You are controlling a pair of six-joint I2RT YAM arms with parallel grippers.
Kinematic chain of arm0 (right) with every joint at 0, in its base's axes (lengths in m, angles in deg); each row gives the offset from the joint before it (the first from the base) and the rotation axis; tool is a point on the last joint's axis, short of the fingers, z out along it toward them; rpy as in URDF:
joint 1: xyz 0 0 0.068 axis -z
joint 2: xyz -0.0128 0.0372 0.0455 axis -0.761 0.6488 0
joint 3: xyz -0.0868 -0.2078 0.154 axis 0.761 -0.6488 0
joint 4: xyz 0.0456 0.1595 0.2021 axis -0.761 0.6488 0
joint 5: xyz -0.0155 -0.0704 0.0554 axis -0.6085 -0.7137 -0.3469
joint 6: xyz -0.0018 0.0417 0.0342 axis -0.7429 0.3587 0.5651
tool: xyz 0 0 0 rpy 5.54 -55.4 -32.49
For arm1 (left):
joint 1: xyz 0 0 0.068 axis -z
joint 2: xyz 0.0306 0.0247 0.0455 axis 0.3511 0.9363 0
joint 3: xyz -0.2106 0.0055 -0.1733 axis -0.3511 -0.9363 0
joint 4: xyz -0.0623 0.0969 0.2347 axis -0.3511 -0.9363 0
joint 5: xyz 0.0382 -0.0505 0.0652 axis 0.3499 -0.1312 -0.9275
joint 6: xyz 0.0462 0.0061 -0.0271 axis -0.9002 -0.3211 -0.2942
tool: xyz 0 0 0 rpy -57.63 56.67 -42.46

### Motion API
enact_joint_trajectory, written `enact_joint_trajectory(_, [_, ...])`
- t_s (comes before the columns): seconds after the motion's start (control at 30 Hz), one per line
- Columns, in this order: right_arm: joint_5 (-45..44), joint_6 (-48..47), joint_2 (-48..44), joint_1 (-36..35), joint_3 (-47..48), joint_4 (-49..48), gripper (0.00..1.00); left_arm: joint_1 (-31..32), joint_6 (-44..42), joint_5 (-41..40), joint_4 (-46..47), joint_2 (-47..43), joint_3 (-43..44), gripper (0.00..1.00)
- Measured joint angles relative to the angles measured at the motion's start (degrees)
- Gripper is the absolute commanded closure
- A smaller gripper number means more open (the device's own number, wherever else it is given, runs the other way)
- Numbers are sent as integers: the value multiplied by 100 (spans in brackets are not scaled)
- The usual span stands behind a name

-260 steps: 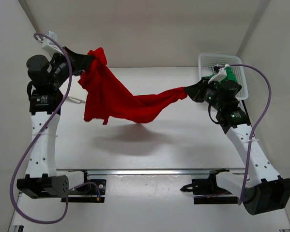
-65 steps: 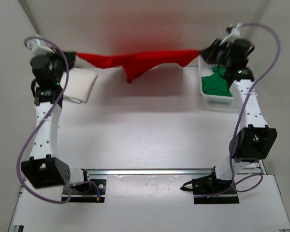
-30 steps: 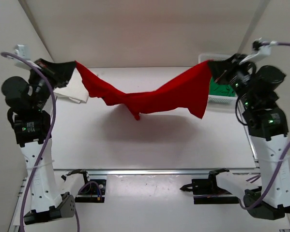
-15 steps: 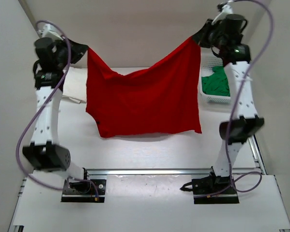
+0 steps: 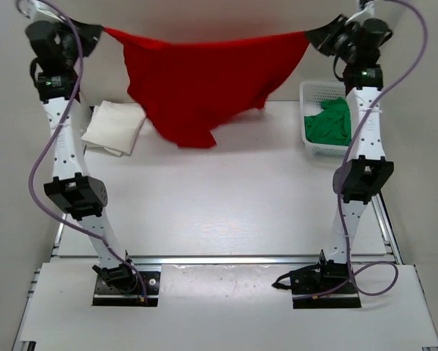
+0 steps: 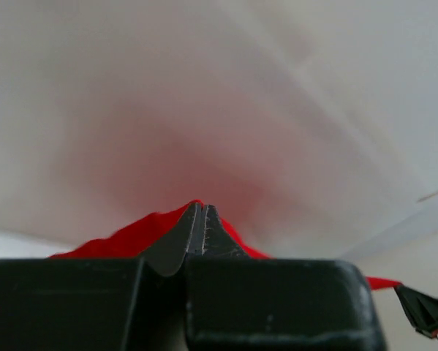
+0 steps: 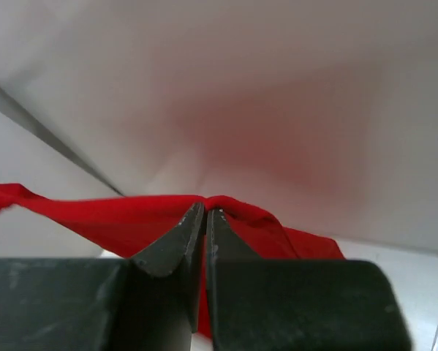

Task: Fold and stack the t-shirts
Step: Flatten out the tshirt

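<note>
Red t-shirt (image 5: pixel 197 80) in both closed jaws

I see a white lattice basket (image 5: pixel 322 151) at the far right of the surface (image 5: pixel 226 197), a metal rail (image 5: pixel 226 258) along the near edge.

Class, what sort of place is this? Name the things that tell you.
Probably a robot test bench, not a home: two arms bolted to a white table, bare walls around it, and laundry, a red shirt stretched between the left pincer and right pincer, a green shirt in a basket.
</note>
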Motion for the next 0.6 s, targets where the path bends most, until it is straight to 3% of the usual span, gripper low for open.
enact_joint_trajectory(0.2, [297,153,-717,369,-85,-599,100,-400,39,42,424,-529,382,100])
enact_joint_trajectory(0.3, [470,4,-1012,372,-136,-560,100,-345,-256,-179,538,-1051,-136,100])
enact_joint_trajectory(0.43, [494,-599,-1370,310,-927,-269,100,-9,-844,-828,702,-2251,-2096,100])
enact_joint_trajectory(0.5, [367,-922,-1775,234,-2144,-306,100,302,-1147,-1322,962,-2973,-3458,100])
enact_joint_trajectory(0.6, [138,-1110,-2581,118,-4809,-693,100,802,-1458,-1971,1154,-4116,-5606,100])
